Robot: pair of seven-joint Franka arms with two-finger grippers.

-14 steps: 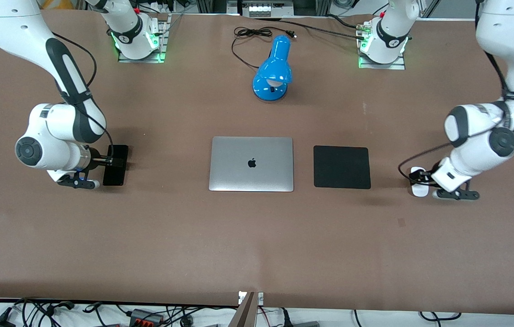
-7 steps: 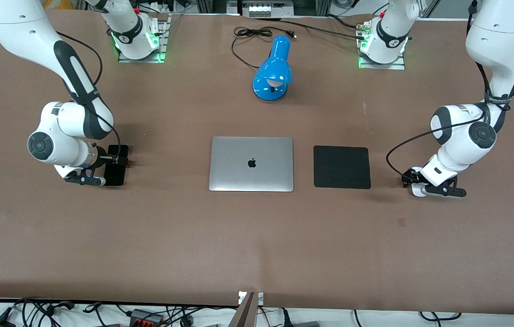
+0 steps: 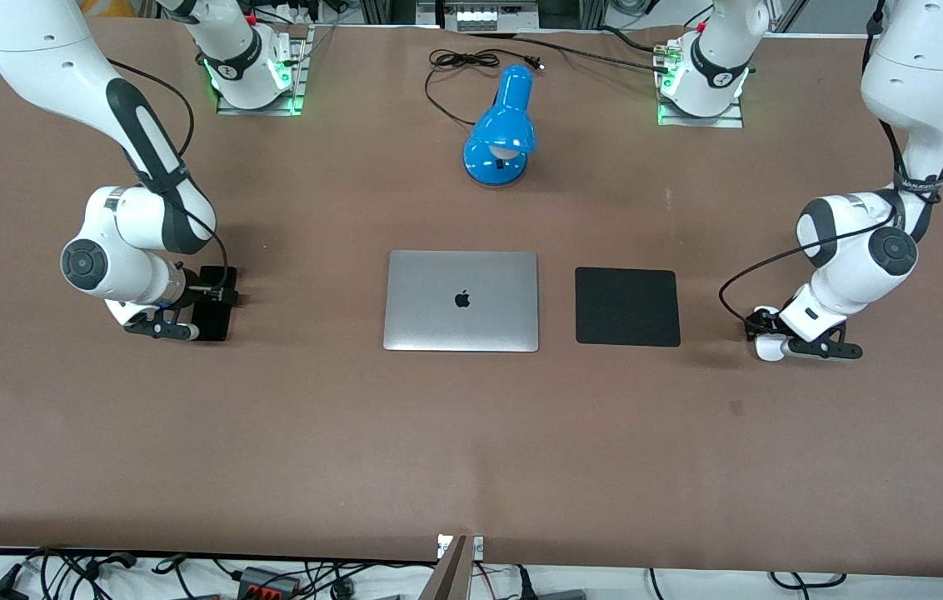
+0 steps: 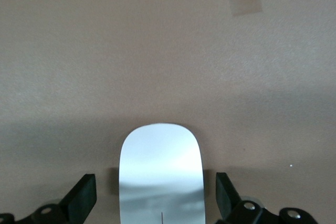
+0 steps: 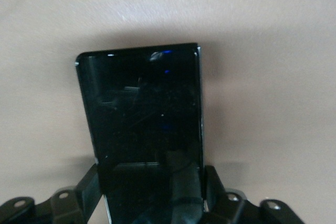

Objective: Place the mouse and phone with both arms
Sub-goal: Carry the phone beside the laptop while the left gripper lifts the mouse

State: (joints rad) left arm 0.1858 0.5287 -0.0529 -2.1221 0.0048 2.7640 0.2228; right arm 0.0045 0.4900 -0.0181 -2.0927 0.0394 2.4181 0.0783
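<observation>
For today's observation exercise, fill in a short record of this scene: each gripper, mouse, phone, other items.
left gripper: fingers open, either side of the mouse, gaps visible
right gripper: fingers at the phone edges
mouse: on table, toward left arm's end
phone: toward right arm's end
other items: laptop, closed, beside mouse pad; blue lamp

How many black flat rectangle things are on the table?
2. The phone lies under the right gripper at the right arm's end; the mouse pad lies beside the laptop.
</observation>
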